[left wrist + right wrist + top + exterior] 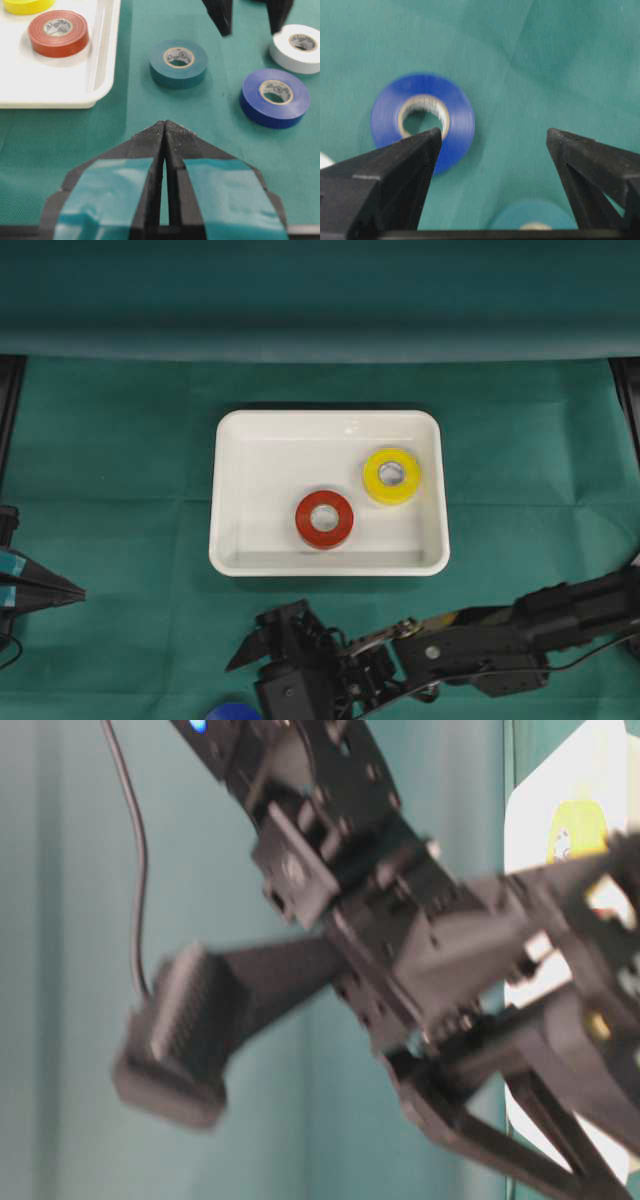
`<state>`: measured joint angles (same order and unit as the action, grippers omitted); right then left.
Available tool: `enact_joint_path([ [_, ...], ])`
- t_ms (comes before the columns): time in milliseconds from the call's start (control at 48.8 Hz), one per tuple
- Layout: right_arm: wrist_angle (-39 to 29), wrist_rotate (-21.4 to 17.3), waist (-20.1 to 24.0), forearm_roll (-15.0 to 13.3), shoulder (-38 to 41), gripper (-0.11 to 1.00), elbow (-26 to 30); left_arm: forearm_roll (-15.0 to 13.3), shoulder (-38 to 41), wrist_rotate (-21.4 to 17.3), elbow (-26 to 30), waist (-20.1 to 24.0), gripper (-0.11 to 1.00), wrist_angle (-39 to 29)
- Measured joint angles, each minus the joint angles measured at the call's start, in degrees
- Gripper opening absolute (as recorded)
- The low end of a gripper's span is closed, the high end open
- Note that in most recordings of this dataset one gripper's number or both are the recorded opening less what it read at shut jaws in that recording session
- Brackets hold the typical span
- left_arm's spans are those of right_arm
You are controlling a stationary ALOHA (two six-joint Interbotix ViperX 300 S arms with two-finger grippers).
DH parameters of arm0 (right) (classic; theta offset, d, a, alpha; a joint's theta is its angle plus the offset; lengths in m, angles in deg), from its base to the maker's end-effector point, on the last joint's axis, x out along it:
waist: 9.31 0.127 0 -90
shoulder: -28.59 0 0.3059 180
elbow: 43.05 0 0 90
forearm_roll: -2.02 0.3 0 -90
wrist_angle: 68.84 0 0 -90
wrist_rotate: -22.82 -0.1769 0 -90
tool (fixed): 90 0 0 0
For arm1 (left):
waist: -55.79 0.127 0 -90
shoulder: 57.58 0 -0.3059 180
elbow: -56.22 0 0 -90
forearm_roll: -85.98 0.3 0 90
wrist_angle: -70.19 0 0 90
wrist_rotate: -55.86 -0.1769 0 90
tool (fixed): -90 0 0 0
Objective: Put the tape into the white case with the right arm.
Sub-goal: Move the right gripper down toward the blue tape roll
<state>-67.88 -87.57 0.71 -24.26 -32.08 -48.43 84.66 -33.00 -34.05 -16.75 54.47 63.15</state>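
The white case [329, 562] is a glossy, shallow rectangular tray with rounded corners and a raised rim, lying on the green-covered tabletop [110, 440] in the middle of the overhead view. Inside it a red tape roll [324, 519] lies flat near the middle and a yellow tape roll [391, 476] lies flat toward the case's right wall; the two are close but apart. The case's left half is bare white floor.

Outside the case, seen from the left wrist camera, a green tape roll [178, 63] lies just beyond the case's rim, with a blue tape roll [274, 97] and a white tape roll [298, 48] farther from it; all three lie flat and apart from one another.

The right gripper [492, 137] is below the case's near edge in the overhead view, its fingers [395, 170] spread wide and empty, above the cloth with the blue roll beneath the left finger's tip. The left gripper [165, 127] is well to the left of the case, its blue-taped fingers pressed together with nothing between them.
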Motion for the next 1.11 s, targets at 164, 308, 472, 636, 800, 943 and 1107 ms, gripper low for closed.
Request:
enact_joint_path([
  [164, 0.00, 0.00, 0.35, 0.09, 2.55, 0.75, 3.08, 0.00, 0.00, 0.00, 0.00, -0.09, 0.00, 0.00],
  [308, -0.35, 0.00, 0.44, 0.09, 4.13, 0.75, 4.83, 0.09, 0.00, 0.00, 0.00, -0.09, 0.00, 0.09],
  [472, -1.32, -0.09, 0.44, 0.00, 5.27, 0.75, 5.71, 0.09, 0.00, 0.00, -0.09, -0.09, 0.00, 0.09],
  [636, -1.49, -0.35, 0.70, 0.00, 6.50, 0.75, 6.15, 0.00, 0.00, -0.09, -0.44, -0.09, 0.00, 0.44],
  [800, -1.49, -2.11, 1.93, 0.00, 8.00, 0.75, 6.50, 0.09, 0.00, -0.09, -0.62, -0.09, 0.00, 0.79],
  [943, -1.49, -3.96, 2.46, 0.00, 9.49, 0.75, 7.29, 0.00, 0.00, -0.09, -0.70, -0.09, 0.00, 0.79],
  [1107, -1.49, -4.39, 2.20, 0.00, 11.25, 0.75, 8.53, 0.09, 0.00, -0.09, -0.70, 0.00, 0.00, 0.79],
])
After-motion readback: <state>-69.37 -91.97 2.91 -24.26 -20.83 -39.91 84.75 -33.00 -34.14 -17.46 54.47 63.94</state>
